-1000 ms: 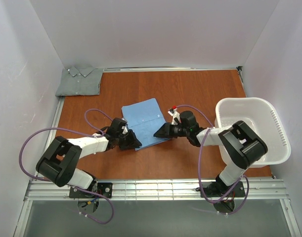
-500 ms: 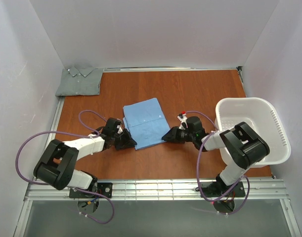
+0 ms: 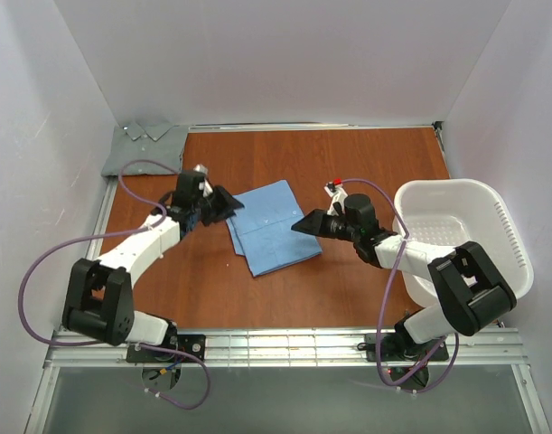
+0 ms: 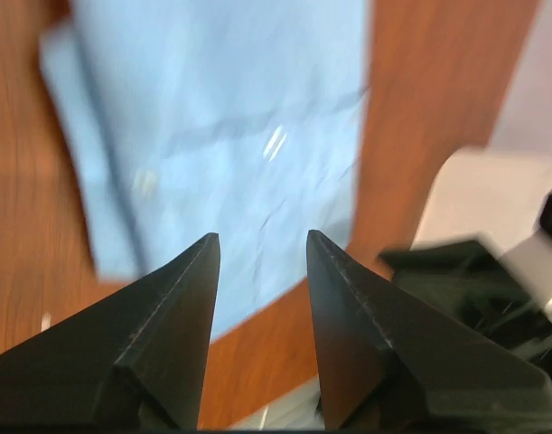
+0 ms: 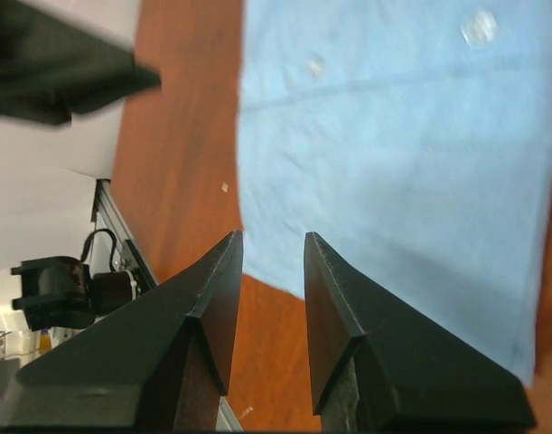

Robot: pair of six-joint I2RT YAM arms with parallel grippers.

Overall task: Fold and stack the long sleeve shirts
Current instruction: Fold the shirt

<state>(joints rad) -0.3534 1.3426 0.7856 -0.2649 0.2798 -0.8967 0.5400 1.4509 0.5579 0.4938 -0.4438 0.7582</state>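
Light blue shirt (image 3: 274, 226), folded to a flat rectangle with a second layer edge along its left side, at the middle of the tabletop (image 3: 348, 172), slightly skewed to the table edges; small buttons visible on the upper face in the right wrist view (image 5: 393, 136); blurred in the left wrist view (image 4: 230, 136). Grey-green shirt (image 3: 146, 149), folded with collar uppermost, at the far left corner, well apart from the blue one. Left gripper (image 3: 230, 204) just beside the far left corner of the blue shirt, pointed toward it; jaws narrowly parted, nothing between them (image 4: 260, 240); contact with the cloth not discernible. Right gripper (image 3: 298, 226) at the right edge of the same shirt, pointed left; jaws likewise narrowly parted and empty (image 5: 271, 237), cloth and bare wood seen through the gap. White plastic laundry basket (image 3: 506, 235) at the right side of the tabletop, beside the right arm. Purple cables (image 3: 41, 271) looped along both arms.
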